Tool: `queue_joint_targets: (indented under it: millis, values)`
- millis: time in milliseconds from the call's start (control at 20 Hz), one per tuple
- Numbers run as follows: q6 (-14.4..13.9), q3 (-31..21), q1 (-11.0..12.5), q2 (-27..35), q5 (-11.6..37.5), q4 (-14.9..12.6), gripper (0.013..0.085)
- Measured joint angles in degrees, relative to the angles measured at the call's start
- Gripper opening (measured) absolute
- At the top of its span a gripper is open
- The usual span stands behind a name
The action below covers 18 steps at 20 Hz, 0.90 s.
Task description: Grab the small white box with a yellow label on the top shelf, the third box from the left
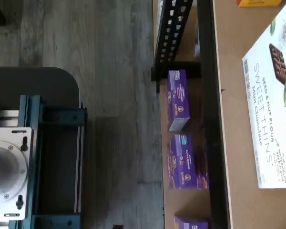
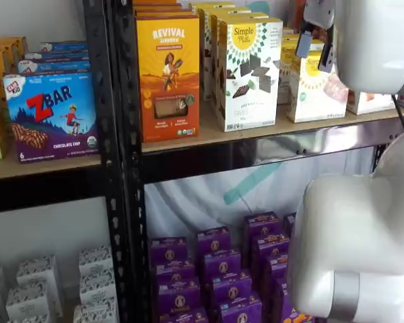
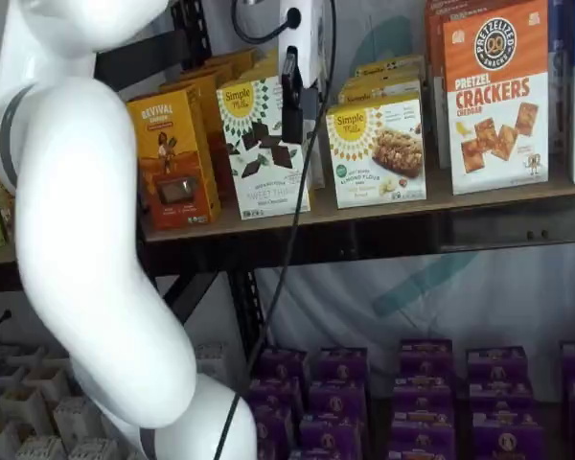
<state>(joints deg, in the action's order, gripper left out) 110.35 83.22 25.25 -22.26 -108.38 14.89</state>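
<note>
While the tool (image 3: 292, 101) hangs before the chocolate carton (image 3: 264, 144), the small white box (image 3: 379, 150) stands upright on the top shelf (image 3: 479, 196), just beside it; finger gap can't be told.

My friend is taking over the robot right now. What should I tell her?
Gripper: only dark fingers seen side-on, hanging in front of the tall chocolate-squares carton; open or shut cannot be told, and nothing is seen held in it.
The small white box with the yellow sunburst stands upright on the top shelf, between that tall carton and the orange crackers carton, and is untouched.
Done: the arm is up at top-shelf height.
Left: line up on the small white box, close on it, pull it out.
</note>
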Motion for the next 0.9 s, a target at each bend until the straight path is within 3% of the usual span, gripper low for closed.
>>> queue_joint_targets:
  millis: [150,400,900]
  values:
    - [-0.60,-1.31,-1.35,-1.06,2.26,-1.66,0.0850]
    - [-1.18,-1.49,-1.79,-1.03,2.41,-1.20,0.0850]
    - [-0.11,0.01,1.49,0.77,4.97,5.34,0.0850]
